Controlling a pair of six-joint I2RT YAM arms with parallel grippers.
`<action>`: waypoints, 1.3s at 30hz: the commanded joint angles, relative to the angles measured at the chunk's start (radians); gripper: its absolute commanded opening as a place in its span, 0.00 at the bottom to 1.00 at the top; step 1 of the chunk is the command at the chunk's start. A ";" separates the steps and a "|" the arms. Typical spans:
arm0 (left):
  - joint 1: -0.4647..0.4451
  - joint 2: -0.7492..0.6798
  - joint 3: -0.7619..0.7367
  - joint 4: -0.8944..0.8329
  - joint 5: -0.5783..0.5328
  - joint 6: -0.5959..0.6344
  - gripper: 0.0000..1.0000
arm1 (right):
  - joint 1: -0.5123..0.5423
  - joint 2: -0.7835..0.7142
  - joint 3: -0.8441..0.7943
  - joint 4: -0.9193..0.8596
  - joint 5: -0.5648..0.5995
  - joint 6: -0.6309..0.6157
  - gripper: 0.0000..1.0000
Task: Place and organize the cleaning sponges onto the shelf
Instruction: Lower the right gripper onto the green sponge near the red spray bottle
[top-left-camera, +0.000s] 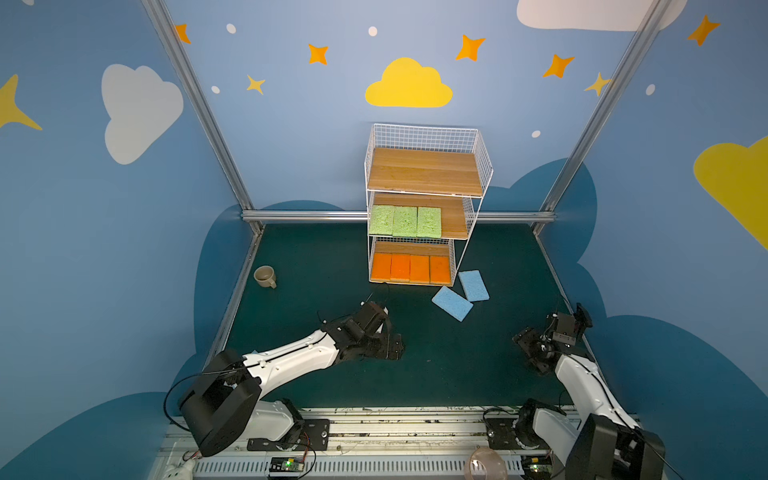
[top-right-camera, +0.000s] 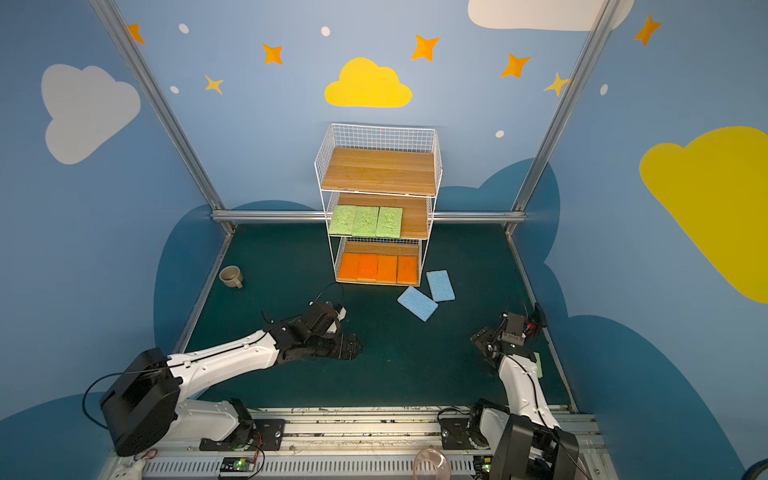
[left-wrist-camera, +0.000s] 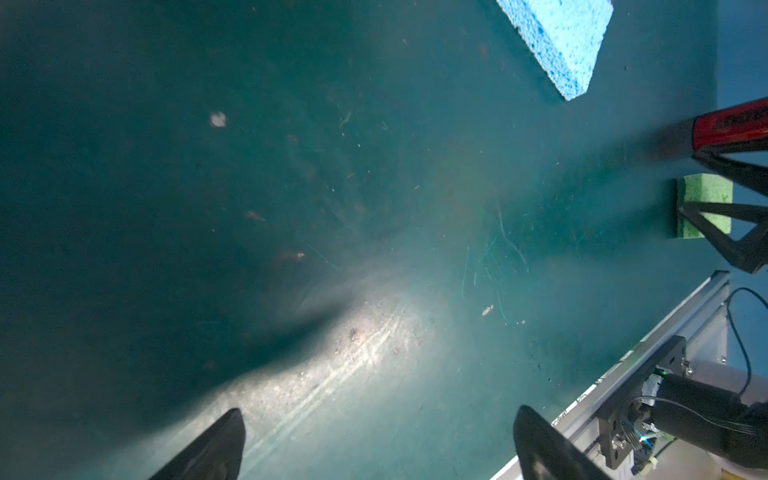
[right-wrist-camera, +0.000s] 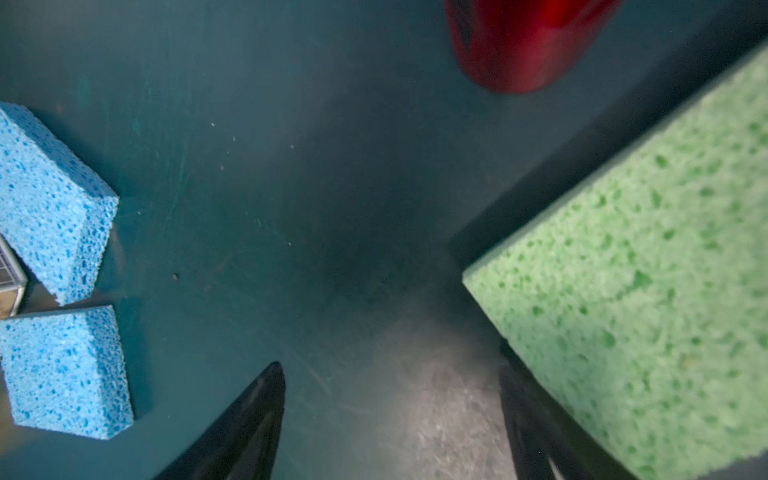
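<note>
green sponge (top-right-camera: 538, 365): near right, mostly hidden behind the right arm (top-right-camera: 517, 384)
red object (right-wrist-camera: 519, 45): blurred, cut off, unidentifiable

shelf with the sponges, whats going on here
Sponges are being sorted by colour onto the shelf. Four orange sponges line the bottom tier and three green sponges sit on the middle one; the top board is bare. Two blue sponges lie on the mat by the shelf's foot. The right pincer is open beside a fourth green sponge, gripping nothing. The left pincer is open over bare mat.
</note>
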 joint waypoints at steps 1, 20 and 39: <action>0.005 -0.001 -0.006 0.027 0.020 -0.005 1.00 | -0.004 0.042 0.072 -0.034 -0.004 -0.035 0.79; 0.015 0.018 0.015 0.063 0.052 0.006 1.00 | 0.133 0.373 0.446 -0.409 0.124 -0.119 0.71; 0.015 0.042 0.014 0.074 0.074 0.009 1.00 | 0.005 0.385 0.470 -0.453 0.094 -0.201 0.82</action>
